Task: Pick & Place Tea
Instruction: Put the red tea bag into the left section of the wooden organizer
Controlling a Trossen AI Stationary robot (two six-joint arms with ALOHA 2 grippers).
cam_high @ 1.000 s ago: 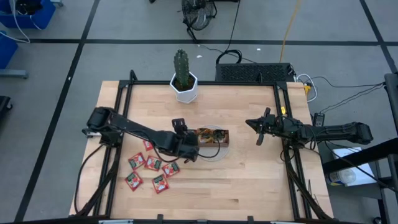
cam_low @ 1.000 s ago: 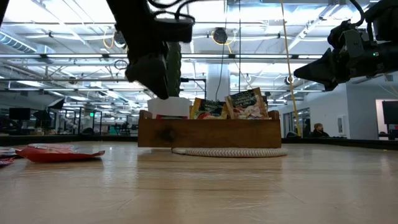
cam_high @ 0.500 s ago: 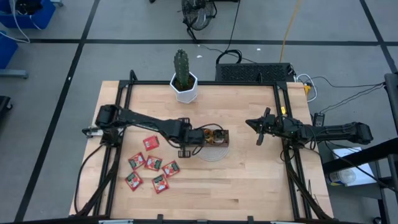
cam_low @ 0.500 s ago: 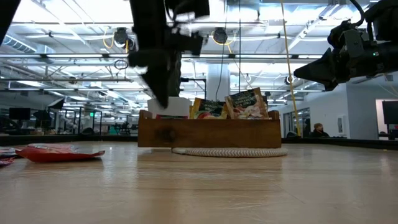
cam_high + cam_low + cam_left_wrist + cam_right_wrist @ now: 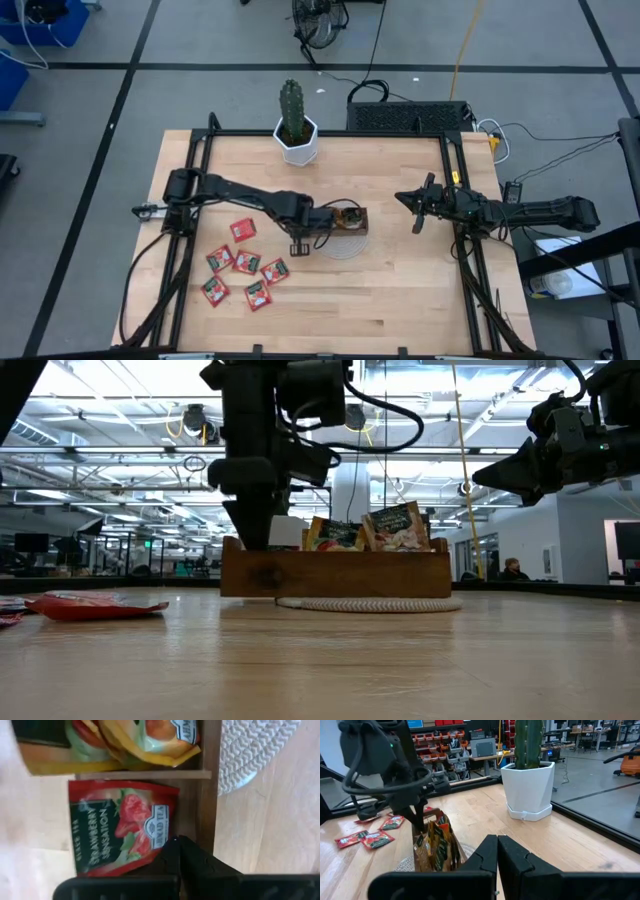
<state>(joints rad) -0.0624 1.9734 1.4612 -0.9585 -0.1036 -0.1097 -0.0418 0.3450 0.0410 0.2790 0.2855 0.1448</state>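
Note:
The brown wooden tray [image 5: 362, 222] sits mid-table on a round woven mat [image 5: 345, 247]. Orange-yellow tea sachets [image 5: 395, 528] stand upright in it. A red tea sachet [image 5: 120, 825] lies flat in its left end compartment. My left gripper [image 5: 176, 842] is shut and points down into that end of the tray [image 5: 250, 538]. Several more red sachets [image 5: 245, 262] lie flat on the table near the tray's left. My right gripper [image 5: 415, 207] is shut with nothing in it, raised above the table's right side. My left gripper's shut fingertips [image 5: 172, 851] stand over one edge of the red sachet [image 5: 155, 855], beside the tray's wall [image 5: 206, 810]. They come from above, pointing down. Whether they touch the sachet I cannot tell.
A cactus in a white pot [image 5: 297, 135] stands at the table's far edge. A black frame [image 5: 452, 190] runs along the table's sides. Bare wood lies between the tray and the right arm and along the near edge.
My left gripper has stayed over the tray's left end. It has come down there until its tips are level with the tray's rim. The sachets on the table have not moved.

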